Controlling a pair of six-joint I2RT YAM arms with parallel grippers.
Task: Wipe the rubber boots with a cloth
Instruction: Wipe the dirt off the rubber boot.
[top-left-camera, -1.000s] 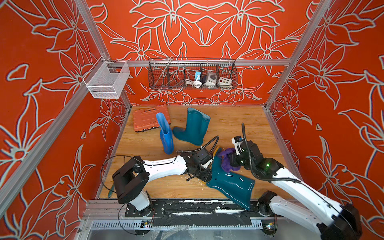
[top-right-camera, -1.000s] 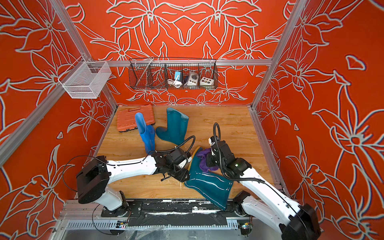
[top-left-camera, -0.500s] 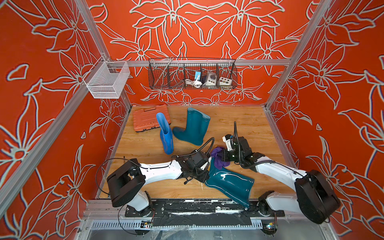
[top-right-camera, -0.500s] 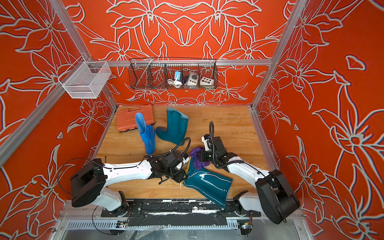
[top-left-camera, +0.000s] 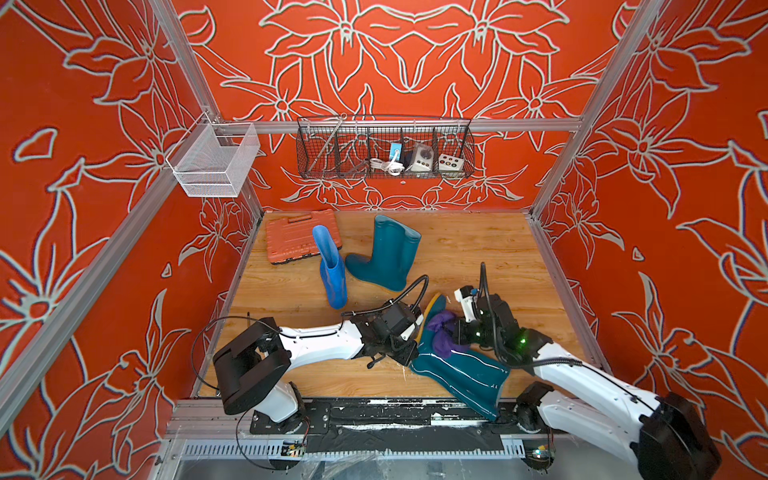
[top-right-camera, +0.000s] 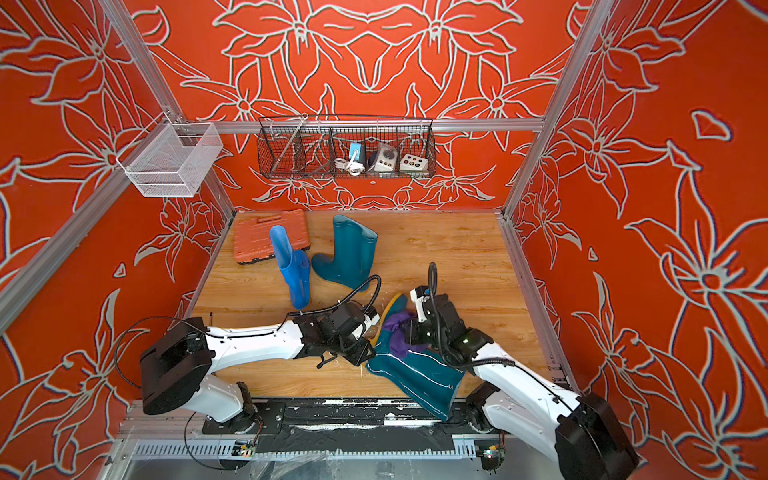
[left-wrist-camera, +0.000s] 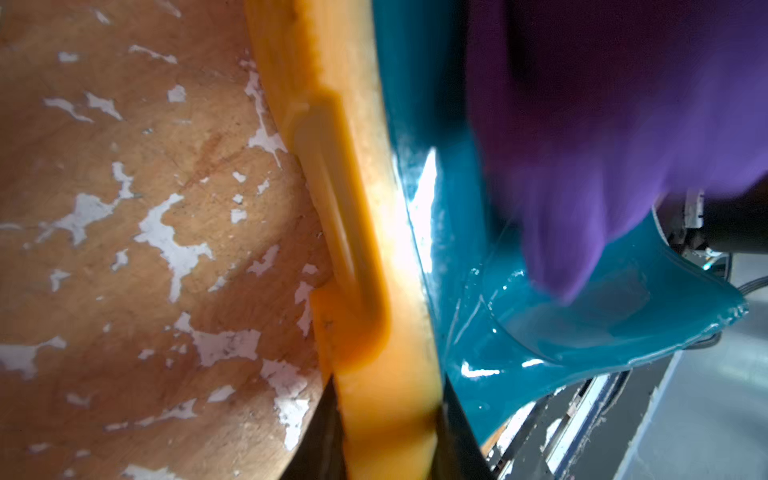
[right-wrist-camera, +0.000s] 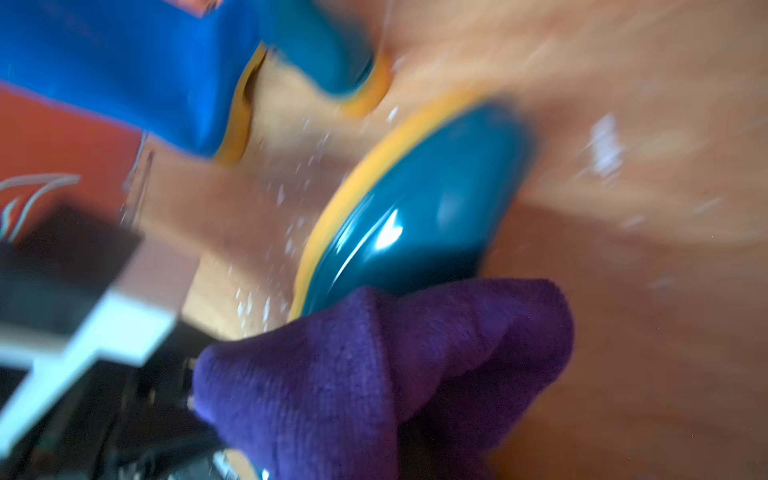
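Note:
A dark teal rubber boot (top-left-camera: 459, 372) (top-right-camera: 419, 376) lies on its side at the front of the wooden floor. My left gripper (top-left-camera: 410, 360) (left-wrist-camera: 390, 440) is shut on its orange-yellow sole (left-wrist-camera: 374, 257), one dark finger on each side. The purple cloth (top-left-camera: 441, 334) (top-right-camera: 397, 334) (right-wrist-camera: 365, 374) lies bunched over the boot's ankle. My right gripper (top-left-camera: 459, 332) is shut on the cloth, which hides its fingertips in the right wrist view. A bright blue boot (top-left-camera: 332, 270) (top-right-camera: 296, 270) and a second teal boot (top-left-camera: 388, 253) (top-right-camera: 347, 253) stand further back.
A flat orange tool case (top-left-camera: 293, 237) (top-right-camera: 259, 237) lies in the back left corner, behind the blue boot. A black wire basket (top-left-camera: 384, 149) and a white mesh basket (top-left-camera: 214, 160) hang on the walls. The floor (top-left-camera: 478, 249) is scuffed with white patches.
My right gripper pushed the cloth towards the boot's toe, then drew it back over the ankle. My left gripper has stayed at the sole by the heel, and the boot shifted slightly.

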